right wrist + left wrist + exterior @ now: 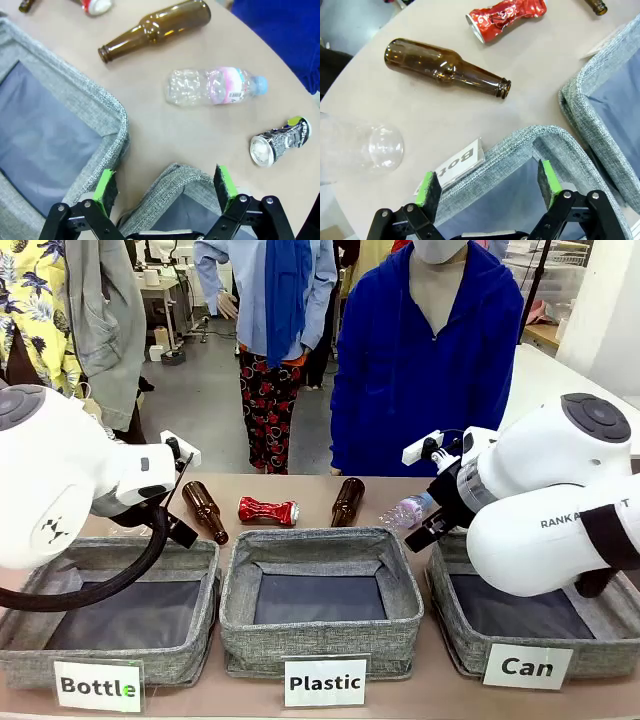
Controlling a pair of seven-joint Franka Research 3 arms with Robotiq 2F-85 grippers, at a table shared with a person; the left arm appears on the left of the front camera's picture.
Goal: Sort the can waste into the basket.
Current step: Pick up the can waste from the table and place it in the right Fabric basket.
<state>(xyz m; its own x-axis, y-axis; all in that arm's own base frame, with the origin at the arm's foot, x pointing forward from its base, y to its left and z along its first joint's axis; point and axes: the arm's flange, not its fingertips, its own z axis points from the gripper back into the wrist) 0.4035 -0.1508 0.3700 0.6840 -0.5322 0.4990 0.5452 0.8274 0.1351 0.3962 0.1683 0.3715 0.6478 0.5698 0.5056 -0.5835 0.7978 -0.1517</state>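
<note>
Across the worktop (300, 490) in the front view, three grey bins stand in a row on the robot's side, each behind its own label, so that waste can be dropped straight down by kind; the Can basket (455, 625) is the one under the right arm. The red can (268, 511) lies on its side beyond the Plastic bin (320, 640), between a brown bottle (205, 511) and a second brown bottle (347, 502), with a plastic bottle (408, 510) farther right and a person (430, 360) standing at the far edge. From the left wrist, the left end effector (488, 182) hangs empty, jaws spread wide, above the far corner of the Bottle bin (520, 142); the red can lies well beyond it, past the first brown bottle, and a clear bottle (362, 150) lies off to the side. From the right wrist, the right end effector (165, 183) is likewise spread wide and empty, poised over the far corner of the Can basket. The silver can (280, 142) lies on its side near that basket, which probably makes it the right arm's easiest first pick. Neither can is in the basket yet.
</note>
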